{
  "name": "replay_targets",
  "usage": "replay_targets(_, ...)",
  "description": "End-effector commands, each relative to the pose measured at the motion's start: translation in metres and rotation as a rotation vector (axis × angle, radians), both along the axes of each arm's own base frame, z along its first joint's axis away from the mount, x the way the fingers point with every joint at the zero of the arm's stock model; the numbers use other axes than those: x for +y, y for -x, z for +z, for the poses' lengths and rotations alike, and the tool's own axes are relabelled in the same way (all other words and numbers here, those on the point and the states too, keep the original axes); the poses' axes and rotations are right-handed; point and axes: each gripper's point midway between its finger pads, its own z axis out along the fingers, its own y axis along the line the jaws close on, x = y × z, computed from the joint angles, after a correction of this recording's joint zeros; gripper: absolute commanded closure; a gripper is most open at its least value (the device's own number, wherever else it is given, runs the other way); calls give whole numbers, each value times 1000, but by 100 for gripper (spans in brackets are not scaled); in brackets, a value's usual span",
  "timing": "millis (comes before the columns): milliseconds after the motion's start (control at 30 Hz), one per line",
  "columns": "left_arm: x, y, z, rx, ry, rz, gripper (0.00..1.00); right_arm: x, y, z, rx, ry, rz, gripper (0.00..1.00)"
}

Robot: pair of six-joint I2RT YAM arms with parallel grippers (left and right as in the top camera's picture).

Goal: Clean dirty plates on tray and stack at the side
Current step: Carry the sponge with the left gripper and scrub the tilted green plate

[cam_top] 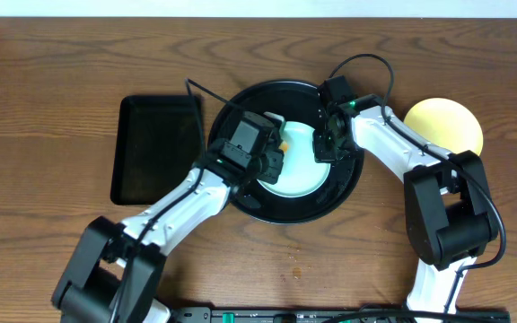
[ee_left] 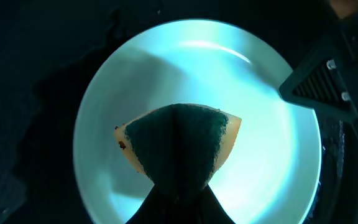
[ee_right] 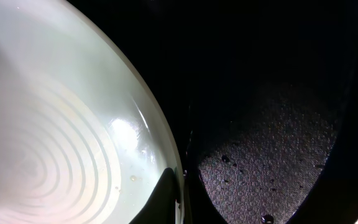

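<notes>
The brown wood-grain tabletop (cam_top: pixel 43 90) carries three things directly. A large round black tray (cam_top: pixel 281 213) sits near its middle. Just left of that tray lies a smaller rectangular black tray (cam_top: pixel 155 148); to the round tray's right, near it, rests a pale yellow plate (cam_top: pixel 444 126).

A pale plate (ee_right: pixel 55 143) fills the left of the frame, its face ringed with fine concentric ridges and carrying a glossy highlight near the rim, which sweeps from the top left down to the bottom centre. There a dark finger (ee_right: pixel 157 205) lies over the plate's face right at the rim. The right is the black tray (ee_right: pixel 272 155), with a lit, speckled patch at lower right carrying a few small droplets (ee_right: pixel 225 158).
</notes>
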Motion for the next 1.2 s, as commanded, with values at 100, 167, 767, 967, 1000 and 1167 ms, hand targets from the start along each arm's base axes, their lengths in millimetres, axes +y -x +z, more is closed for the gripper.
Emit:
replay_targets(100,-12,-9,-22,-1,3,-5,92,-5,8,-9,26,29,-3,99)
replay_targets(167,-13,-10,-28,4,-1,-5,92,-5,8,-9,26,29,-3,99)
replay_targets(767,-6,-3,-73,78,-71,-12,92,-6,8,-9,29,30,-3,99)
replay_targets(967,3,-21,-72,-18,-142,3,92,-6,9,-9,33,32,-3,99)
replay_targets(1000,2,-22,-71,-32,-152,-19,92,-6,9,-9,33,32,-3,99)
replay_targets(1167,4,-19,-75,-29,-171,-40,92,-6,9,-9,33,32,-3,99)
